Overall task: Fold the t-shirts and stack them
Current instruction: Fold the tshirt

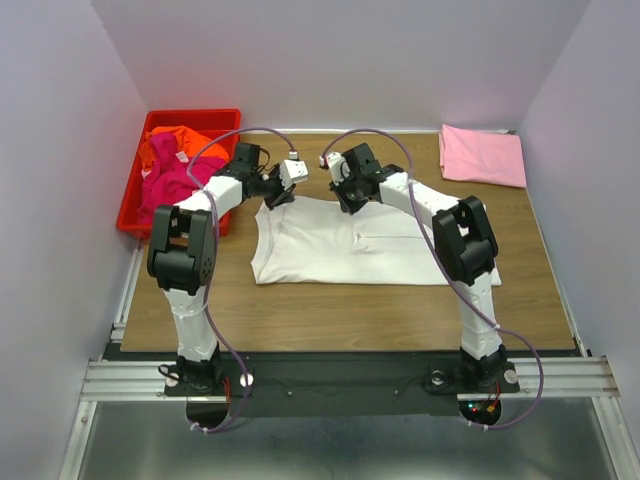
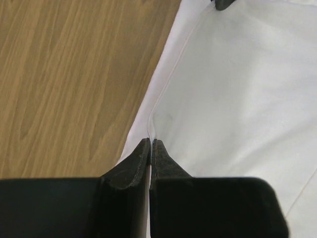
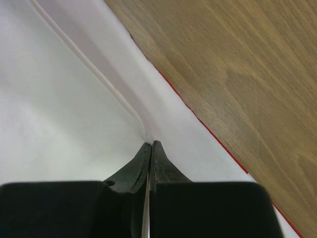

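A large white t-shirt [image 1: 350,245] lies spread on the wooden table. My left gripper [image 1: 281,197] is shut on a fold of the white shirt's [image 2: 233,89] far left edge, cloth pinched between its fingertips [image 2: 150,143]. My right gripper [image 1: 350,203] is shut on the shirt's [image 3: 59,114] far edge near the middle; a thin red line [image 3: 208,130] runs along that edge. A folded pale pink t-shirt [image 1: 482,155] lies at the far right corner. Orange [image 1: 178,145] and magenta [image 1: 168,188] t-shirts are piled in the red bin.
The red plastic bin [image 1: 135,195] stands at the far left, on the table [image 1: 330,305]. Purple-grey walls close in the left, back and right sides. The arms' bases sit on a metal rail at the near edge.
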Tool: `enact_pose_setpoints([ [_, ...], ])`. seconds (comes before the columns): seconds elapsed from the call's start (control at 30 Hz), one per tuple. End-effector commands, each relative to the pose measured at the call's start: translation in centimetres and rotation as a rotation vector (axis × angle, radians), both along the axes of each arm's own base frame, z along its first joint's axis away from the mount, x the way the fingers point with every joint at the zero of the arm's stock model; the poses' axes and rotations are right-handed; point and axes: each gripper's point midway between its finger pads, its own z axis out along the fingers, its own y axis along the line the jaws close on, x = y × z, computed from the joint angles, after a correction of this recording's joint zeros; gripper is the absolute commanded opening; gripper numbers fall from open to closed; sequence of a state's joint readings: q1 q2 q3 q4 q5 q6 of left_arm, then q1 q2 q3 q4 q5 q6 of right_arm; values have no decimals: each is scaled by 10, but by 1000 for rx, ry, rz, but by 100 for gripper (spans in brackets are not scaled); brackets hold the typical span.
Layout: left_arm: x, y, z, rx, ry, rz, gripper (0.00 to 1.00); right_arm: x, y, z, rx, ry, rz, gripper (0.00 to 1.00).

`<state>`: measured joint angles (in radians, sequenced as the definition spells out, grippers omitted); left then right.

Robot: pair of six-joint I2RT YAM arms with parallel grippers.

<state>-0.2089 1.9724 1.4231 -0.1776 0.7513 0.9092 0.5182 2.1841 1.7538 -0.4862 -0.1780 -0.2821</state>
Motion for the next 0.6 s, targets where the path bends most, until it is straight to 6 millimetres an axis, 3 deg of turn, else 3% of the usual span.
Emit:
enact_pose_setpoints([
  [0.0,-12,4,42,5,-134,-47,0,-3,1,36,48,-58,40,1],
  [0.23,-19,6,36,37,-154,-66,0,-9,-3,39,44,-59,41,0],
  [0.37,1,1,45,23,-178,-56,0,-4,-4,43,38,-75,28,1],
  [0.57,22,-4,42,23,-214,-66,0,5,-7,41,16,-91,3,1],
])
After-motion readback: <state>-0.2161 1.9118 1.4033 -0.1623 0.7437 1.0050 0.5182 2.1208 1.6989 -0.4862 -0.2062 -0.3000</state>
